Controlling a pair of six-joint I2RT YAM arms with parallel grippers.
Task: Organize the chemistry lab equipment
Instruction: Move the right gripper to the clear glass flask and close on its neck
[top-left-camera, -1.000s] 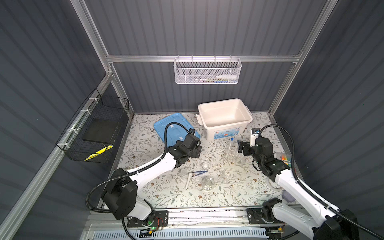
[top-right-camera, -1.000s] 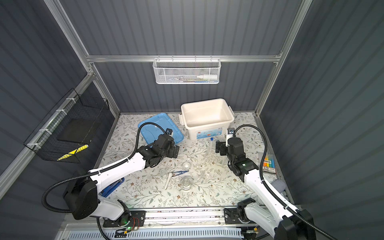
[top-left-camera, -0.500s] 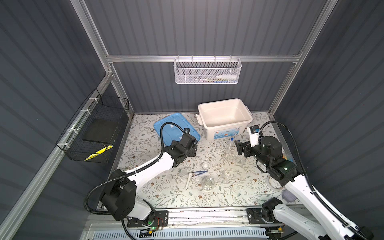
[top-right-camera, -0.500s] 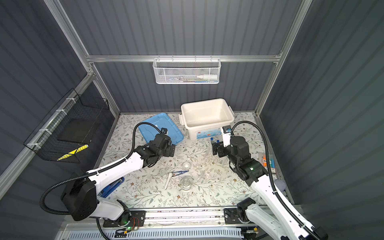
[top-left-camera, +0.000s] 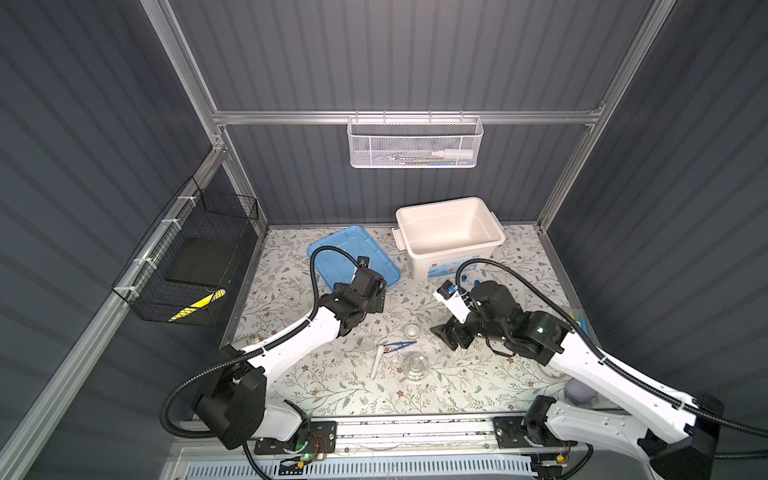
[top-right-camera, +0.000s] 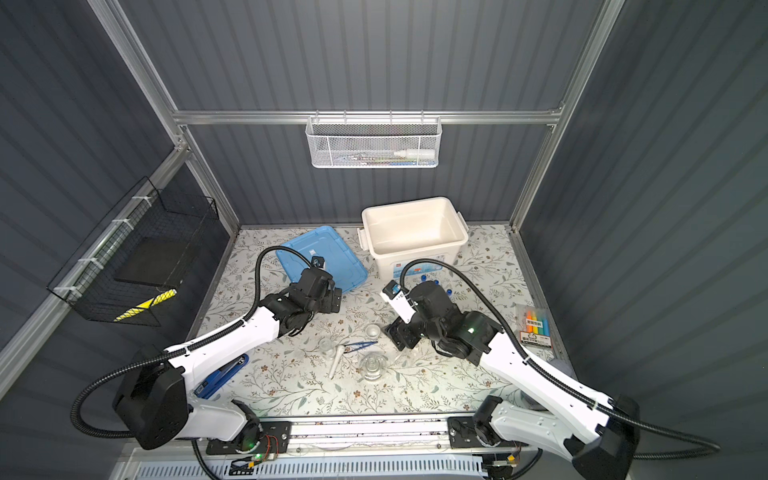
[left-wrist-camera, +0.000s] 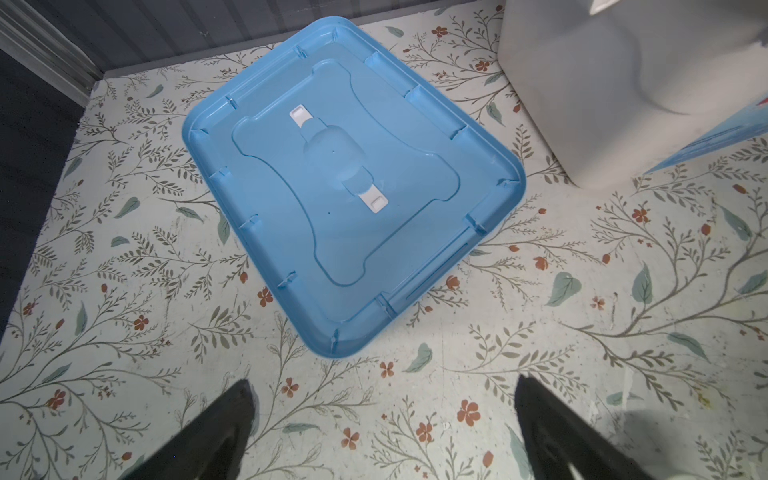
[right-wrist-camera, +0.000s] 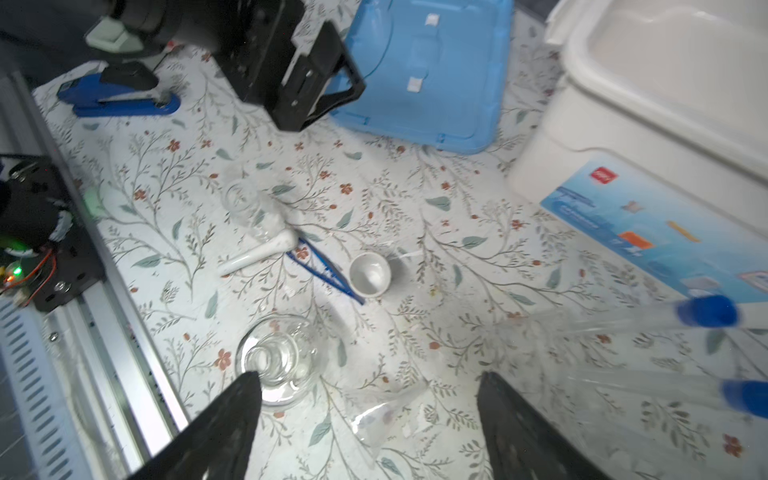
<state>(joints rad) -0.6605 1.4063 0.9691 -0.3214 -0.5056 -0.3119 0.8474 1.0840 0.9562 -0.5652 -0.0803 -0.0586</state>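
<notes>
**Left wrist view.** The left gripper has its jaws spread wide with nothing between them, only bare floral surface. The blue lid lies underside up just ahead, near the white box. Judgement: the lid is parked off so the box is open for loading, and this arm stands clear of the work.

**Right wrist view.** The right gripper has its jaws apart and holds nothing. A clear cone-shaped vessel lies on its side between them and is the likely pick target. The round flask shows just past one finger, so a knock is possible. The small white bowl sits upright just beside the blue tweezers. The white pestle lies flat next to a small beaker. The blue-capped test tubes are blurred, and I cannot tell whether a rack holds them.

**Top views.**
- The lab pieces cluster mid-surface, toward the front edge.
- The box sits at the back edge and is empty, so the task is judged barely begun.
- The stapler lies near the front left corner and the marker pack at the right edge. Neither is lab gear.
- The room has grey ribbed walls and an aluminium frame, with a white mesh basket on the back wall and a black wire basket on the left wall
</notes>
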